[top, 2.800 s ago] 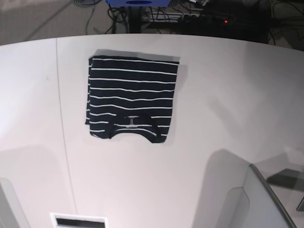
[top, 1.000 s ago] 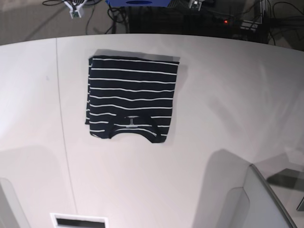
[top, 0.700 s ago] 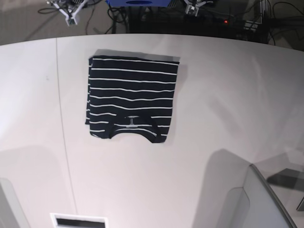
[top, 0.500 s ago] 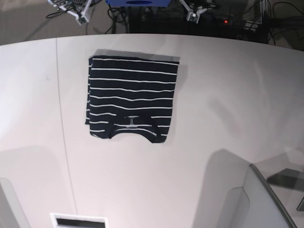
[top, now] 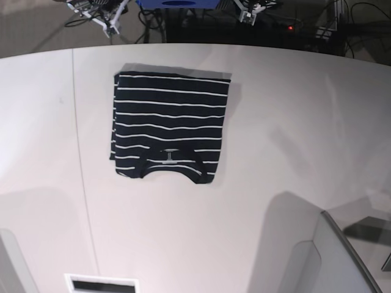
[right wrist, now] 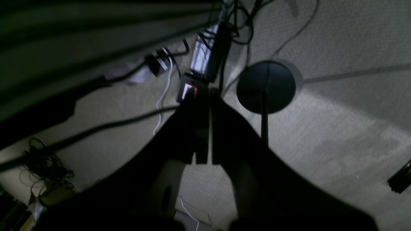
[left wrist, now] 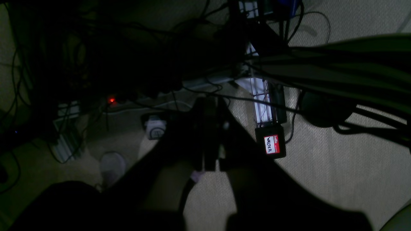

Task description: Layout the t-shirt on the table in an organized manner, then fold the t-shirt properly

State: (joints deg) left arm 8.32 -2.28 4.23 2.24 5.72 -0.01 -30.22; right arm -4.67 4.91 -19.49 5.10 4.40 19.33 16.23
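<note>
The t-shirt, dark navy with thin white stripes, lies folded into a neat rectangle on the white table, neckband and small label facing the near side. Both grippers hang past the table's far edge, apart from the shirt. My right gripper shows at the top left of the base view, my left gripper at the top middle. In the wrist views the left gripper and the right gripper are shut on nothing, with carpeted floor and cables below them.
A thin seam runs down the table's left side. A grey panel stands at the near right corner and a white slot at the near edge. A round black stand base and a red-labelled box sit on the floor.
Both grippers have come into the base view's top edge and moved a little closer to the table's far edge. The folded t-shirt has not moved.
</note>
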